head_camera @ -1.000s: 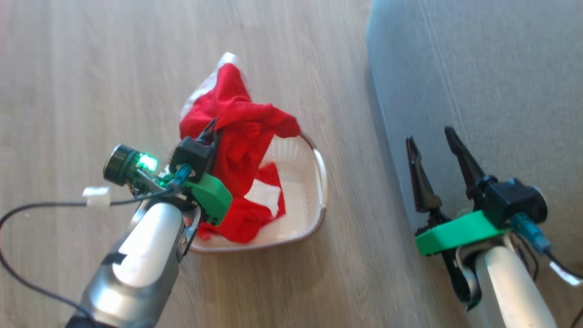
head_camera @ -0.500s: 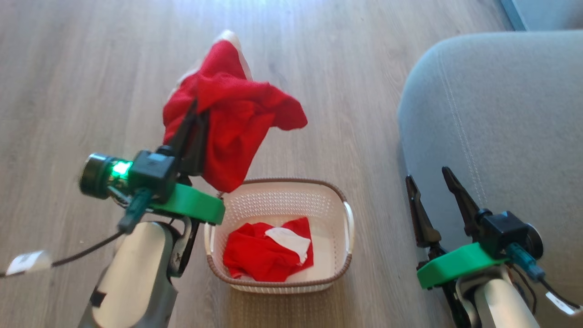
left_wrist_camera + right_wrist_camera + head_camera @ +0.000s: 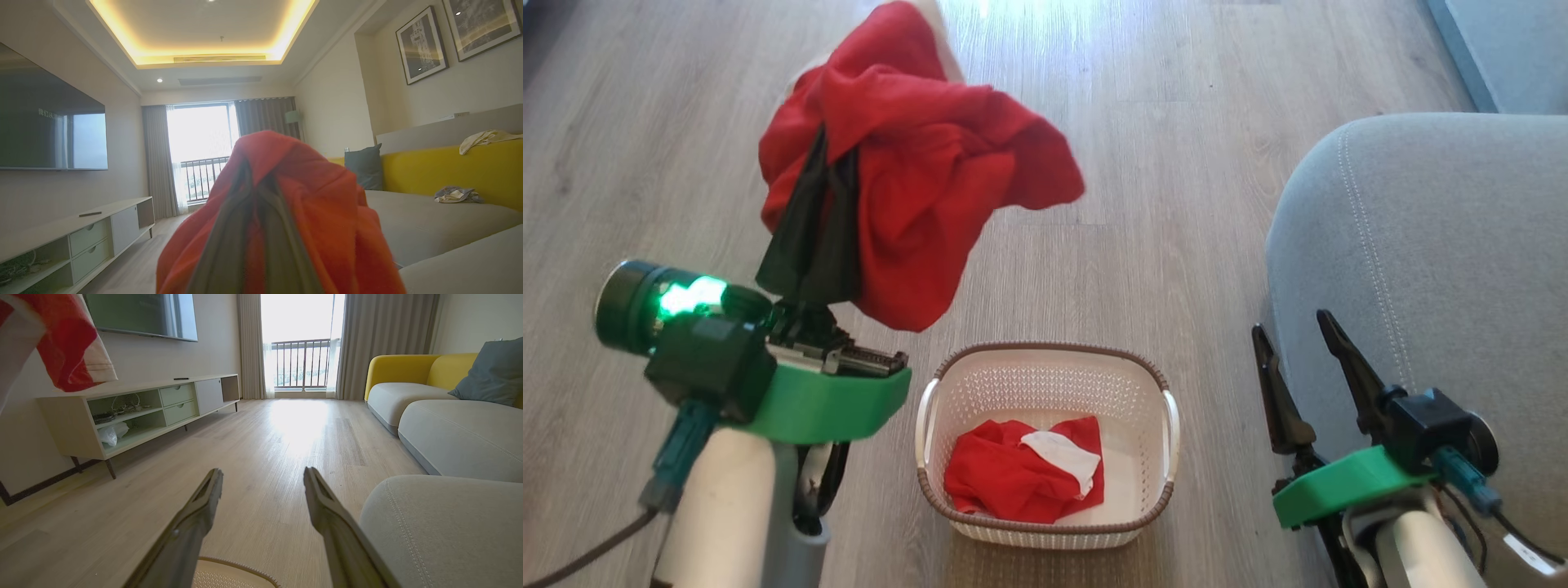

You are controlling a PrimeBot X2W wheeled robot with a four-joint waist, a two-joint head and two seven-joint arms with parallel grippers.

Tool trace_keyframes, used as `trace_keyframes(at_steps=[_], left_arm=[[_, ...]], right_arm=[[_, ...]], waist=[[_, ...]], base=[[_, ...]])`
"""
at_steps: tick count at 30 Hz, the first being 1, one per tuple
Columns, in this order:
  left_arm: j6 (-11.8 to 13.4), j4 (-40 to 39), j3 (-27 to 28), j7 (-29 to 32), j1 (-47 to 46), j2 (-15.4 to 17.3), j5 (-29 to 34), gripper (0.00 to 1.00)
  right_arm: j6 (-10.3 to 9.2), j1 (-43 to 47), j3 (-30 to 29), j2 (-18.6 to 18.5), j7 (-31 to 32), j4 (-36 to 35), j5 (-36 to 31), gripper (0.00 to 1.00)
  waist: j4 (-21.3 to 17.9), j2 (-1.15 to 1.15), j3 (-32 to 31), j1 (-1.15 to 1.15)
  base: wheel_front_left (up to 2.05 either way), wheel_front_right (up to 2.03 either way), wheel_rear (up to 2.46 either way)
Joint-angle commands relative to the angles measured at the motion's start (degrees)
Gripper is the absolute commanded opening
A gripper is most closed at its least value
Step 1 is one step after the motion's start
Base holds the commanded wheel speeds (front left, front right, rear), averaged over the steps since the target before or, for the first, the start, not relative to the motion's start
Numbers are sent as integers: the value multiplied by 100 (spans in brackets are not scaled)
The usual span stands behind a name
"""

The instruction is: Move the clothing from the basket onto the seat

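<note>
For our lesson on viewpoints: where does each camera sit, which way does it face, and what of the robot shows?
Head view: on the head, looking down at the basket; left gripper shut on a red garment, right gripper open.
Left wrist view: on that wrist, facing the window; garment drapes its fingers.
Right wrist view: low over the floor, facing that window; open fingers.
Shared by wrist views: the window.

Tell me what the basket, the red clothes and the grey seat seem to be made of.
Basket: probably moulded plastic, matt cream, going by the neat rows of holes; its brown rim looks woven, perhaps only patterned. Red clothes: soft matt fabric that drapes and creases. Seat: grey upholstery cloth, faintly textured, with a pale stitched seam.
</note>
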Motion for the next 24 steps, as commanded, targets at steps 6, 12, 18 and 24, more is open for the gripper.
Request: trace_keyframes(at_steps=[6, 12, 18, 24], left_arm=[[-402, -426, -112, -28, 28, -31, 216, 0], [-640, -335, -482, -28, 173, -49, 228, 0], [-829, -79, -891, -28, 268, 57, 130, 0], [-882, 37, -1129, -28, 269, 120, 5, 0]], right_arm=[[-1, 14, 77, 6, -52, -191, 22, 100], [-1, -23, 130, 6, -52, -223, 8, 100], [-1, -42, 191, 6, -52, -227, -20, 100], [-1, -33, 234, 6, -52, -231, -67, 100]], waist=[[10, 0, -36, 1], [-44, 0, -31, 1], [-82, 0, 21, 1], [-87, 0, 64, 1]], base=[[0, 0, 0], [0, 0, 0], [0, 0, 0], [0, 0, 0]])
